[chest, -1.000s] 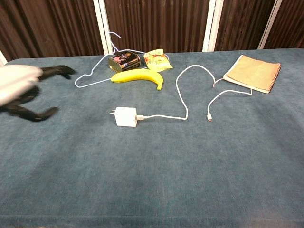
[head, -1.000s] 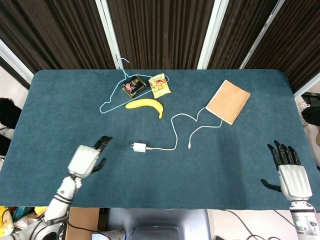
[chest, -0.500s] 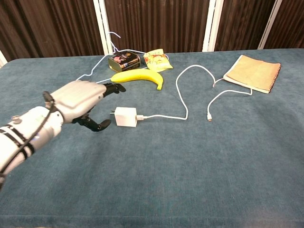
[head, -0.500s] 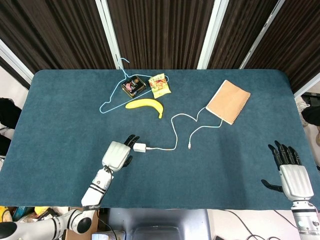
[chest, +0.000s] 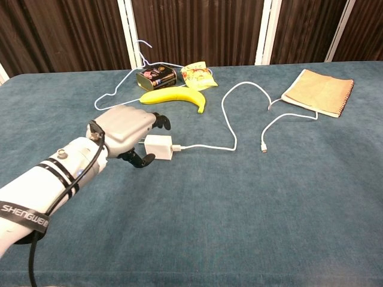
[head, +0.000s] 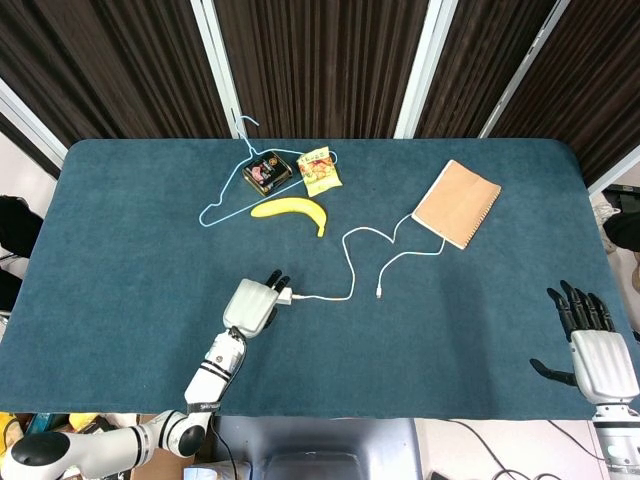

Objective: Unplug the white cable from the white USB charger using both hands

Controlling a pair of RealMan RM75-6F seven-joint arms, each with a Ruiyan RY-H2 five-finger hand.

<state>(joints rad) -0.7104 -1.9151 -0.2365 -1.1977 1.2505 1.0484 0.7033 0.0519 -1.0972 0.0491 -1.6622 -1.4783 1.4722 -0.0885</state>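
White USB charger (chest: 158, 146) lies at, perhaps touching, left hand (chest: 127, 128).

I am facing a table (head: 120, 210) wearing a teal felt cover; dark brown pleated curtains (head: 320, 60) are hanging at twelve o'clock, with white vertical frame bars (head: 218, 60) dividing them.

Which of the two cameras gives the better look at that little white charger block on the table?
The chest view: the white USB charger is large there, prongs and cable plug visible beside the left hand. In the head view the charger is small, partly hidden by that hand.
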